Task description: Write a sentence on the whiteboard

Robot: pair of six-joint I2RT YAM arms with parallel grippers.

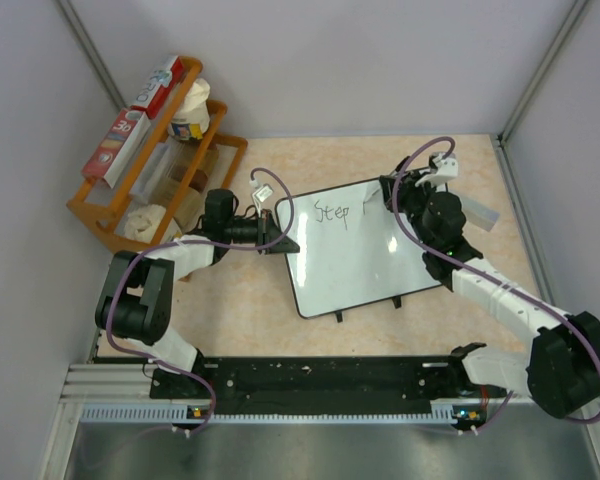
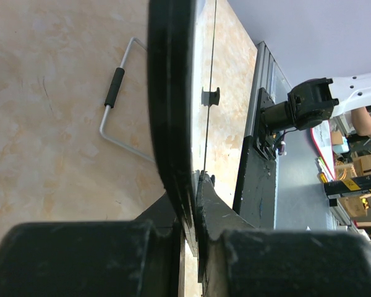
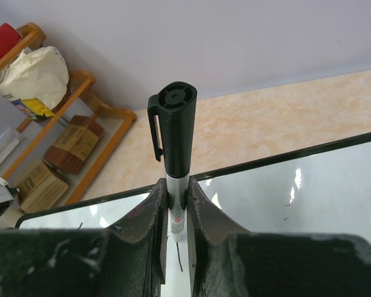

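From above, the left hand (image 1: 276, 232) is clamped shut on the left rim of the whiteboard (image 1: 360, 265), which stands propped up on the counter (image 1: 240, 310) between the 2 hands. The sentence (image 1: 332, 212) reads only "Step" and one further stroke, just left of the right hand (image 1: 398, 196).

At the left wrist, 2 fingers (image 2: 222, 216) pinch the board's black rim, seen edge-on.

At the right wrist, the nearly closed fingers (image 3: 147, 213) grip a black-capped marker (image 3: 175, 136) standing upright. Its tip is hidden between them, and the board stands in front of the hand.
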